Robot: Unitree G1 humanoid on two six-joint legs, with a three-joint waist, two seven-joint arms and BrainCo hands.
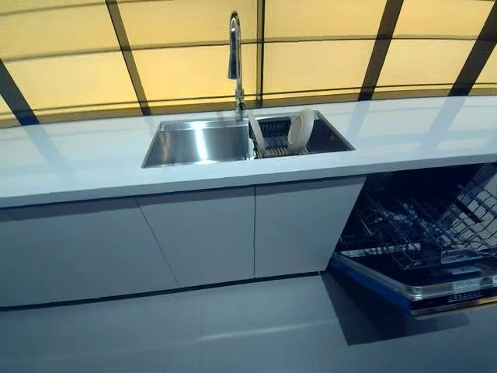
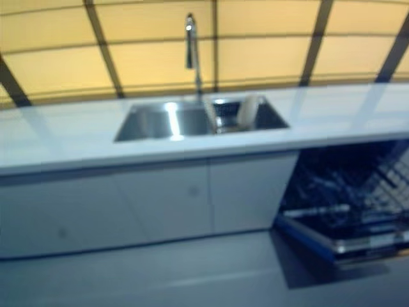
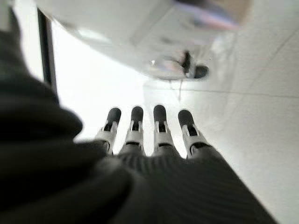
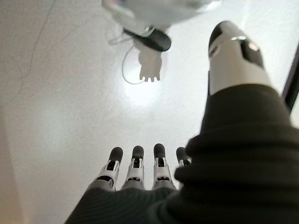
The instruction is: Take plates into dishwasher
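Where the sink [image 1: 194, 144] holds a rack, two white plates [image 1: 301, 129] stand upright.

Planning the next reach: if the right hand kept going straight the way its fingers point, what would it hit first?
Only the pale floor lies past the right hand, whose fingers are straight and empty. Depth is hard to judge.

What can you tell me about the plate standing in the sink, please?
The plate is round, off-white and looks ceramic. It stands on edge in the dark wire rack in the left part of the right basin of the steel sink, leaning slightly, just right of the faucet. A second pale plate stands to its left in the same rack. Neither hand is near it.
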